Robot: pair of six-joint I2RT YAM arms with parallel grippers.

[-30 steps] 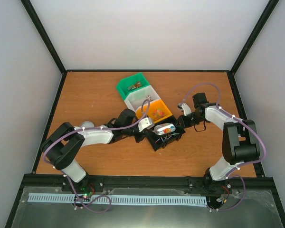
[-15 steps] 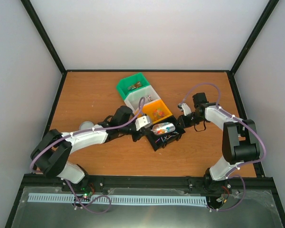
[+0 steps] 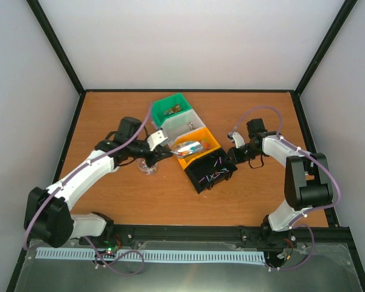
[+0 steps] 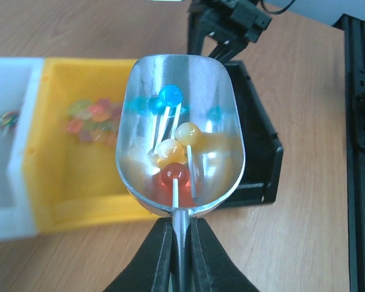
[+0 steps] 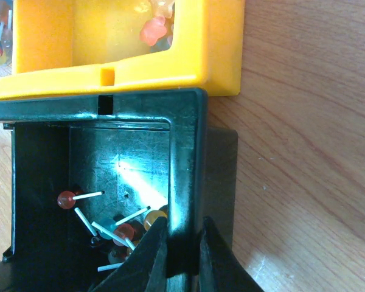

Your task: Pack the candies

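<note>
A metal scoop [image 4: 179,140] carries several candies on white sticks: blue [image 4: 170,94], yellow [image 4: 187,132] and red [image 4: 174,174]. My left gripper [image 4: 180,243] is shut on the scoop's handle. From above, the scoop [image 3: 188,147] hangs over the orange bin [image 3: 211,141], with the left gripper [image 3: 172,148] just left of it. More candies [image 5: 125,232] lie in the black bin [image 5: 185,158]. My right gripper [image 5: 182,246] is shut on that bin's right wall. In the top view the right gripper [image 3: 233,153] is at the black bin's [image 3: 201,182] right end.
A white bin [image 3: 169,129] and a green bin [image 3: 160,109] continue the row behind the orange one. A small clear jar [image 3: 149,165] stands on the table under the left forearm. The orange bin [image 4: 48,182] holds soft mixed-colour sweets [image 4: 88,118].
My left arm has swung back and to the left, carrying the loaded scoop from above the black bin to above the orange bin. The right arm has not moved.
</note>
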